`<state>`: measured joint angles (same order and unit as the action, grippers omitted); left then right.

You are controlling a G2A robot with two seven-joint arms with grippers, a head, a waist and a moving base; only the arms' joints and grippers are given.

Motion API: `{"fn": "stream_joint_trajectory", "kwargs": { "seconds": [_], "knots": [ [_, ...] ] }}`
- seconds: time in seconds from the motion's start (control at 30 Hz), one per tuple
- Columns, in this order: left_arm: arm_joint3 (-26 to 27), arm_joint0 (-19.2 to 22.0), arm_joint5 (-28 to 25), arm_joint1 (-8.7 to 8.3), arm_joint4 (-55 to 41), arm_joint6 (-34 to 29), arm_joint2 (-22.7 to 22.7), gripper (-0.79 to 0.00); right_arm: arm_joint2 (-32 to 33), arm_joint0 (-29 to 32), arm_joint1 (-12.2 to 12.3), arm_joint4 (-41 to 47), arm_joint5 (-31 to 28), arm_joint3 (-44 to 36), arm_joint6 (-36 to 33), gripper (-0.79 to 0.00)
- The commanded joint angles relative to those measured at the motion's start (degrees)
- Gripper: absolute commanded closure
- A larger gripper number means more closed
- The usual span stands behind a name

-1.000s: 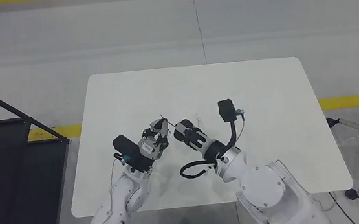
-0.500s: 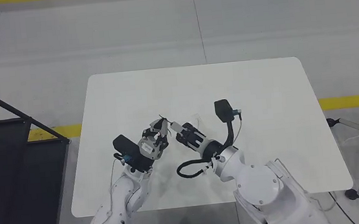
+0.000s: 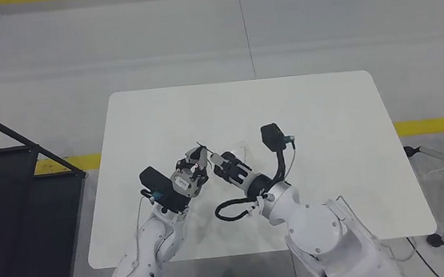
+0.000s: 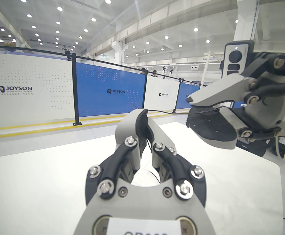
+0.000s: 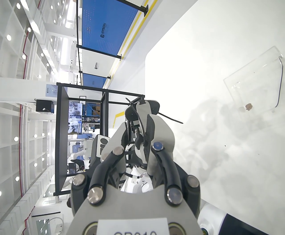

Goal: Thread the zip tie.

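1. White tabletop [image 3: 324, 112] with rounded corners stands on a pale grey floor [image 3: 196, 36] crossed by a yellow line [image 3: 438, 125]. In the top view both arms meet just left of the tabletop's middle.
2. Left gripper [image 4: 144, 113]: its jaws are pressed fully together on the zip tie [image 4: 167, 112], a thin black strap. They pinch it at their very tips, in the middle of the left wrist view.
3. From those tips the strap's long axis runs almost level toward the right of that frame, in the air above the tabletop. Its far end points in between the jaws of the right gripper [image 4: 188, 112].
4. Another bit of the strap shows lower in that frame, in the gap behind the left gripper's tips, and curls out below them.
5. Right gripper: its jaws stand partly open, the grey upper one over the black dimpled pad [image 4: 211, 129] of the lower one. The strap's end lies in the gap, and no pinch on it can be seen.
6. In the right wrist view the strap runs lengthwise between that gripper's jaws at mid-frame. A short black end sticks out toward the right, tilted slightly down.
7. Clear plastic tray [image 5: 253, 89] lies flat on the tabletop at the right of the right wrist view, well apart from the strap.
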<state>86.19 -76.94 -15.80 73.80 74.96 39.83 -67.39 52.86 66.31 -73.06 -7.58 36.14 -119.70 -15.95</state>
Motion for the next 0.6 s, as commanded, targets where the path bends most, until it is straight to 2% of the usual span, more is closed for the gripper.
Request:
{"fn": "stream_joint_trajectory", "kwargs": {
  "seconds": [0.0, 0.17, 0.57],
  "knots": [
    [0.0, 0.0, 0.0, 0.00, 0.0, 0.0, 0.0, 0.000, 0.0, -0.1, -0.1, 0.0, 0.1, 0.2, -0.1, -0.120],
    [0.0, 0.0, 0.0, 0.00, 0.0, 0.0, 0.0, 0.000, 0.0, -0.4, -0.4, -0.2, 0.3, 0.5, -0.3, 0.000],
    [0.0, 0.0, 0.0, 0.00, 0.0, 0.0, 0.0, 0.000, 0.2, -0.5, -0.9, -0.8, 0.7, 0.6, -1.2, 0.000]
  ]
}}
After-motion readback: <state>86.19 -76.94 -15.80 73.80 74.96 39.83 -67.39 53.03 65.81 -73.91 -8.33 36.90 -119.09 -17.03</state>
